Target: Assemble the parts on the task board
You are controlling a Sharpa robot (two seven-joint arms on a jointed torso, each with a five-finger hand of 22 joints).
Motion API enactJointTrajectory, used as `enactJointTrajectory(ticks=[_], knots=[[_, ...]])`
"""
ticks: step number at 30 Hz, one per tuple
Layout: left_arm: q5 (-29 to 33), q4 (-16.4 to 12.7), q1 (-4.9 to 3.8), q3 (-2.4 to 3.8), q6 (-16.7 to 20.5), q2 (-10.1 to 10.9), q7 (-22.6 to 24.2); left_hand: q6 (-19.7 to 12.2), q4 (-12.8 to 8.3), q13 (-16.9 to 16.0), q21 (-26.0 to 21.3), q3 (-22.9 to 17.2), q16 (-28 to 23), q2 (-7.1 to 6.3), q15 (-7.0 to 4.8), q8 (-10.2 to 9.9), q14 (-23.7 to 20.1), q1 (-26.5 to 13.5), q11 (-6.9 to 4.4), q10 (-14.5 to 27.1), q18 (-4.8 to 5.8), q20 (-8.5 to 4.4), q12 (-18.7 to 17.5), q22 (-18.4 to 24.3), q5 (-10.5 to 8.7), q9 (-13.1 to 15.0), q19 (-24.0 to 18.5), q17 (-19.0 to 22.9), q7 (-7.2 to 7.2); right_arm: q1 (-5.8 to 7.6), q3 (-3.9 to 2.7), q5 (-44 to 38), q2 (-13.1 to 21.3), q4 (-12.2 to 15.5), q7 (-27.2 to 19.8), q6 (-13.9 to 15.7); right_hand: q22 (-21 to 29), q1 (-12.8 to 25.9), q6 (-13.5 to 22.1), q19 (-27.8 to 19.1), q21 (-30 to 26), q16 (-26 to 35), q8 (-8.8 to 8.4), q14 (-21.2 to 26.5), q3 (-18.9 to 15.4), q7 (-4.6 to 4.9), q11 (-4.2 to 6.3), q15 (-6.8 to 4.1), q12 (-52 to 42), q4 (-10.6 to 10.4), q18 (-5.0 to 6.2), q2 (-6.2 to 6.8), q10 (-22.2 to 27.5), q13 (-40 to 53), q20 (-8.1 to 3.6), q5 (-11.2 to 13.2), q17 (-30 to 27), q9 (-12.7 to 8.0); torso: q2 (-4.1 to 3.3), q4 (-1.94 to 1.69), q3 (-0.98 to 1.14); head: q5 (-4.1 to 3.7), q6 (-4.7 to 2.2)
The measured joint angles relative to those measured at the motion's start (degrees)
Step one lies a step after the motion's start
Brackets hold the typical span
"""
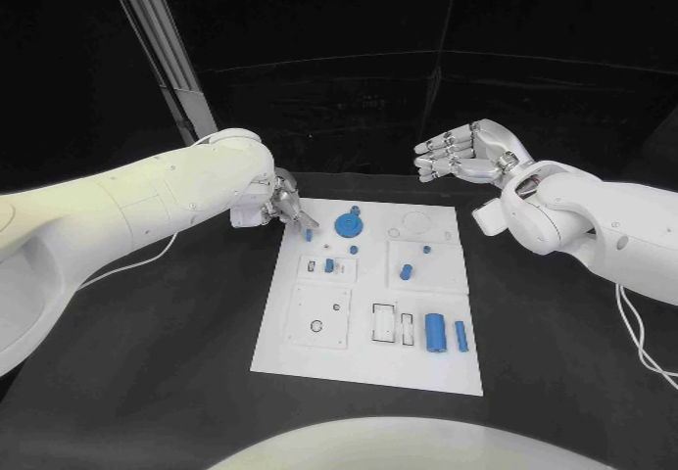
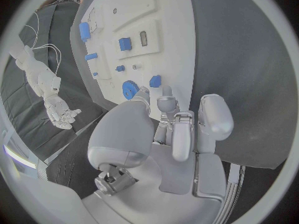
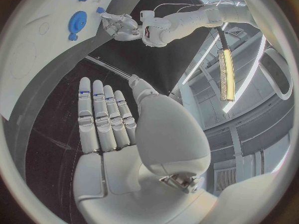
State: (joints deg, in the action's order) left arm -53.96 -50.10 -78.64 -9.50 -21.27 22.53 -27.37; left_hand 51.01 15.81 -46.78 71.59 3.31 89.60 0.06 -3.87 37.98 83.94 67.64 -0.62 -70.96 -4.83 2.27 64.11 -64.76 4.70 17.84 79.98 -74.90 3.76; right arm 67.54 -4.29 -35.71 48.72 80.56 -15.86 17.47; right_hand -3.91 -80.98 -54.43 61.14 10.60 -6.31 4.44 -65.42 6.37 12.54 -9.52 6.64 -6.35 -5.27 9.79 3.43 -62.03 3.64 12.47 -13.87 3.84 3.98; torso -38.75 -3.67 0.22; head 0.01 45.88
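The white task board (image 1: 318,357) lies in the middle of the black table. A blue gear (image 1: 349,224) sits near its far edge, and it shows again as the gear (image 2: 129,89) and the gear (image 3: 77,21). My left hand (image 1: 283,208) hovers at the board's far left corner, fingers bunched, with its fingertips (image 2: 166,97) right beside a small blue piece (image 1: 310,234) (image 2: 155,80). They do not touch it. A blue cylinder (image 1: 435,332) and a blue bar (image 1: 460,335) lie near the front right. My right hand (image 1: 463,152) (image 3: 106,129) is raised beyond the board's far right corner, holding nothing.
More small blue parts (image 1: 405,272) (image 1: 329,265) stand in the board's middle plates, and a blue block (image 2: 124,43) sits in one of them. A metal pole (image 1: 169,59) rises at the back left. Cables (image 1: 643,333) trail over the table at the right.
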Motion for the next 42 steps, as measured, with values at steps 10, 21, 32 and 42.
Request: enactJointTrajectory(ticks=[10,21,32,42], knots=[[-0.11,-0.16,0.34,-0.26,-0.76,-0.77,0.15,0.09,-0.16,-0.14,0.00,0.16,0.00,0.23,0.00,0.00,0.00,0.23,0.08,-0.08,0.00,0.00,0.00,-0.09,0.00,-0.05,0.00,0.00,-0.08,0.00,0.00,-0.01,-0.16,0.00,-0.01,-0.02,0.00,0.00,0.00,0.00,0.00,0.00,0.00,0.00,0.00,0.00,0.00,0.00,0.00,0.00,0.00,0.00,0.00,0.00,0.00,0.00,0.00,0.00,0.00,-0.05,0.00,-0.09,0.08],[-0.79,0.30,0.41,-0.28,-0.81,-1.19,0.14,0.27,-0.16,-0.17,0.00,0.16,0.00,0.78,0.00,0.00,0.00,0.78,0.21,-0.20,0.00,0.00,0.00,-0.12,0.00,-0.10,0.00,0.00,-0.26,0.00,0.00,-0.02,-0.28,-0.11,-0.01,-0.05,0.00,0.00,0.00,0.00,0.00,0.00,0.00,0.00,0.00,0.00,0.00,0.00,0.00,0.00,0.00,0.00,0.00,0.00,0.00,0.00,0.01,-0.01,0.02,-0.10,0.02,-0.28,0.22],[-1.11,0.51,0.42,-0.28,-0.94,-1.49,0.14,0.64,-1.14,-0.10,0.00,-0.82,0.00,2.49,0.00,-0.29,0.00,3.19,-0.01,-0.41,0.00,0.00,0.00,-0.11,0.00,-0.47,0.00,0.00,-0.21,0.00,0.00,-0.02,-0.38,-0.25,-0.01,-0.07,0.00,0.00,0.00,0.00,0.00,0.00,0.00,0.00,-0.17,0.00,0.00,0.00,0.00,0.17,0.00,0.00,0.00,0.00,0.00,0.00,0.01,-0.01,0.03,-0.17,0.03,-0.30,0.35],[-1.19,0.49,0.42,-0.27,-1.45,-1.56,0.23,1.44,-4.44,0.14,0.00,-3.33,0.00,3.57,0.00,-0.67,0.00,7.72,-0.21,-0.61,0.00,-0.19,0.00,-0.43,0.00,-0.80,0.19,0.00,-0.59,0.00,0.00,-0.02,-0.58,-0.43,-0.01,-0.15,0.00,0.00,0.00,0.00,0.00,0.00,0.00,0.00,-0.17,0.00,0.00,0.00,0.00,0.16,0.00,0.00,0.00,0.00,0.00,0.00,0.00,-0.01,0.07,-0.18,0.06,-0.33,0.53]])
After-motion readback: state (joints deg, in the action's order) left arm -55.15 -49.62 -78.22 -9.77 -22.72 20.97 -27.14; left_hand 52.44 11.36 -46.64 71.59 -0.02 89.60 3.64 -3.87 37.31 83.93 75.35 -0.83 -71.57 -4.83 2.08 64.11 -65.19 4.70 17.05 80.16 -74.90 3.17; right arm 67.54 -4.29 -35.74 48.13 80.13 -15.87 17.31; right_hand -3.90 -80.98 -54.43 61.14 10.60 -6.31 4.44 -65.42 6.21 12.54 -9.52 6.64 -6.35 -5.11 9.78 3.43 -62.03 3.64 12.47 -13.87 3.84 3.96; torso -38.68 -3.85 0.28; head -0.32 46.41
